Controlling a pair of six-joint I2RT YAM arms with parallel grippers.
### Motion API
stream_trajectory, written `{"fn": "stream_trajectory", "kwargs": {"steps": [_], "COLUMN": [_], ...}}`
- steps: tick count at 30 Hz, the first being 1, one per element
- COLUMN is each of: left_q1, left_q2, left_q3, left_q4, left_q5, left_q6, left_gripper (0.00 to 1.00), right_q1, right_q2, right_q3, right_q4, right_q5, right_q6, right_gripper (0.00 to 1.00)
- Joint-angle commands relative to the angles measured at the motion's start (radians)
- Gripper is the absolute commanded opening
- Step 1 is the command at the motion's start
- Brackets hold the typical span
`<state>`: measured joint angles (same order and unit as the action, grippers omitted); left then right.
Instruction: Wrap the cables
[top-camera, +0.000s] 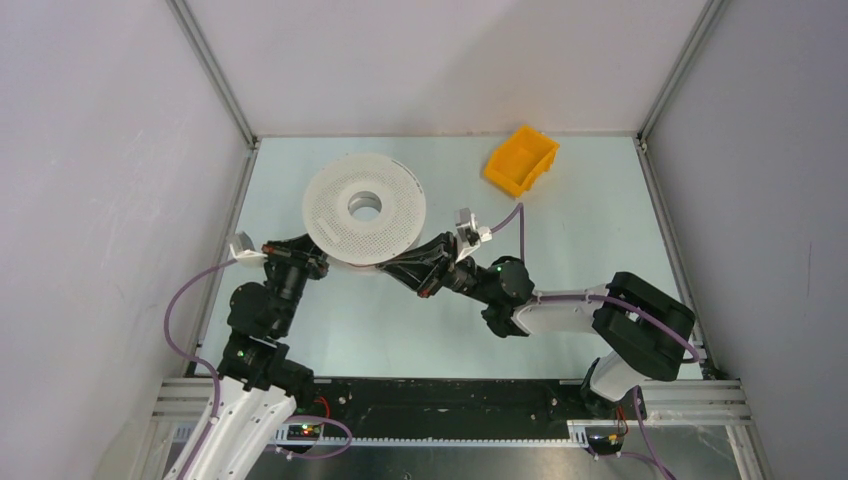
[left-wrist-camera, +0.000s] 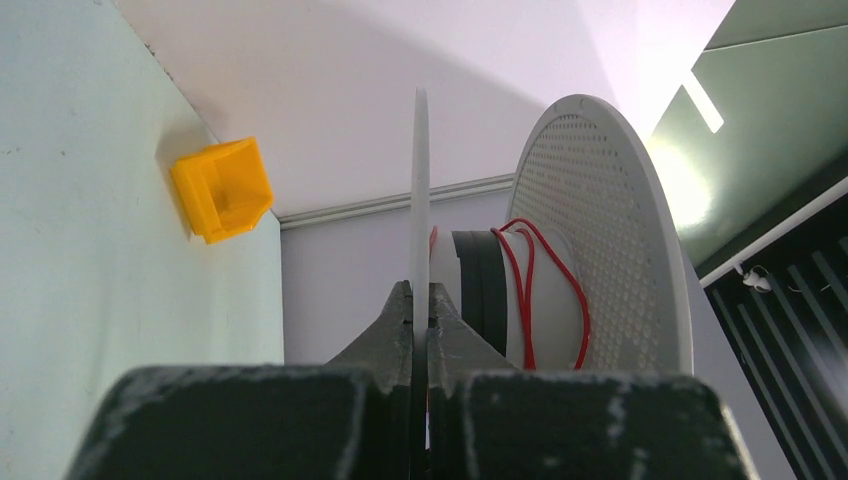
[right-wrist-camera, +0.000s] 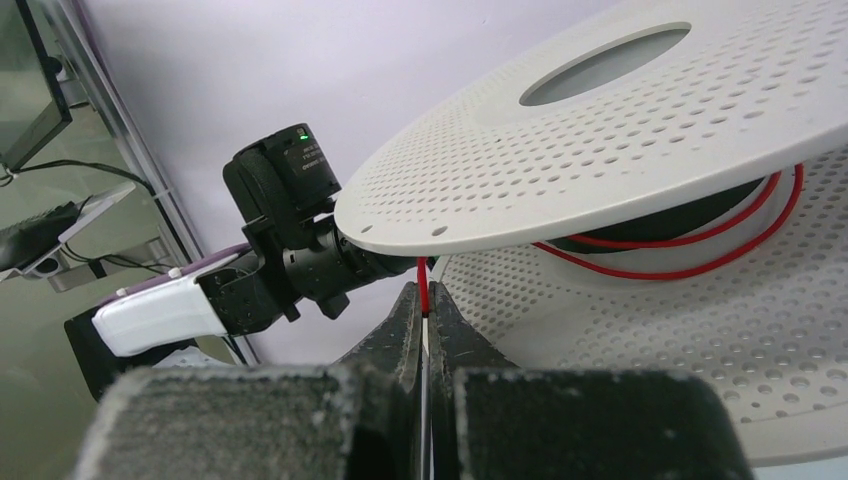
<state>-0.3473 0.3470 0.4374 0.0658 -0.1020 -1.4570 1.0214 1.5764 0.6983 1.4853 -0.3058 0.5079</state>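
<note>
- Right now your right gripper (right-wrist-camera: 425, 300) is closed on the red cable (right-wrist-camera: 422, 272), pinching one strand just below the rim of the upper disc.
- Your left gripper (left-wrist-camera: 420, 305) is clamped on the thin edge of one disc of the white spool (top-camera: 365, 208).
- A few loose loops of cable lie around the spool's hub, between the two perforated discs.
- Treat the wire as very light, limp and probably slick. It may slip or kink, so hold it near the hub with gentle tension.
- The spool looks light and could tip.
- An orange bin (top-camera: 520, 160) stands well apart.
</note>
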Motion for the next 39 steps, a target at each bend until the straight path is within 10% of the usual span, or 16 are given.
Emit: {"fn": "stream_trajectory", "kwargs": {"steps": [1,39], "left_q1": [0.002,0.002], "left_q2": [-0.007,-0.002], "left_q3": [0.002,0.002], "left_q4": [0.115,0.114], "left_q5": [0.004,-0.01], "left_q6": [-0.029,-0.102], "left_gripper": [0.0,0.0], "right_q1": [-0.001,-0.007], "right_q2": [-0.027,0.088], "right_q3": [0.04,0.096], "right_q4": [0.031,0.031], "right_q5": [-0.024,0.071], "right_q6": [-0.007,-0.03], "right_gripper": [0.0,0.0]}}
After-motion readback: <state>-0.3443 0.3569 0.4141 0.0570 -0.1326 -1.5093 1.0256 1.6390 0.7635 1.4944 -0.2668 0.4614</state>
